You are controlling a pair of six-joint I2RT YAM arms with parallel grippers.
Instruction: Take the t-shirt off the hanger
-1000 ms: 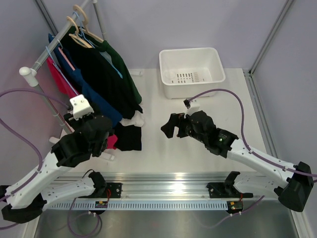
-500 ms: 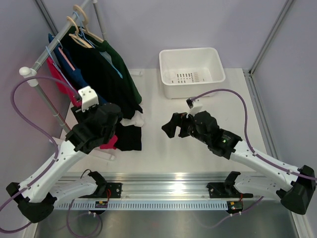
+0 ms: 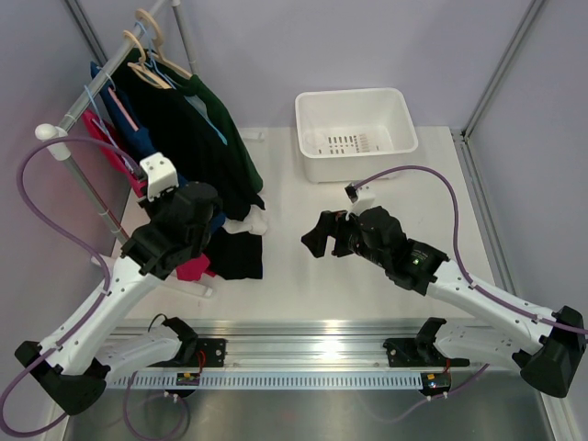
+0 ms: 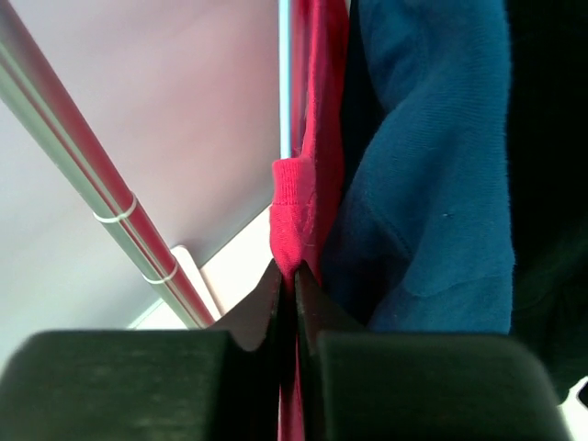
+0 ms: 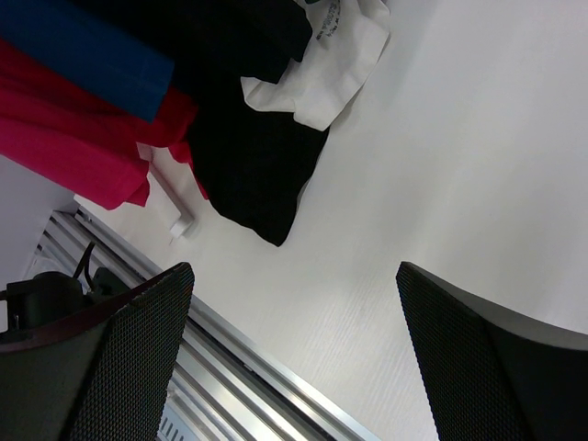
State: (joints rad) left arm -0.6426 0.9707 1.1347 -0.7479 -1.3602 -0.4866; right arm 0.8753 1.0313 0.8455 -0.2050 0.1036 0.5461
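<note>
The crimson-pink t-shirt (image 3: 112, 149) hangs at the left end of the rack, and its lower hem (image 3: 191, 268) shows below my left arm. A thin light-blue hanger (image 4: 284, 83) runs up beside the cloth in the left wrist view. My left gripper (image 4: 287, 276) is shut on a folded edge of the t-shirt (image 4: 296, 207), with red cloth pinched between the jaws. In the top view the left gripper's fingers are hidden under its wrist. My right gripper (image 3: 317, 241) hovers over the table's middle, open and empty (image 5: 294, 358), well apart from the clothes.
A navy shirt (image 4: 432, 184) hangs right against the t-shirt, with dark green and black garments (image 3: 197, 138) beyond it. The rack's metal pole (image 4: 92, 202) slants to the left. Pale wooden hangers (image 3: 152, 37) sit on the rail. A white basket (image 3: 356, 129) stands at the back.
My left arm has shifted a little. Its gripper has gone from open to shut on the t-shirt's edge. The right arm has barely shifted.
</note>
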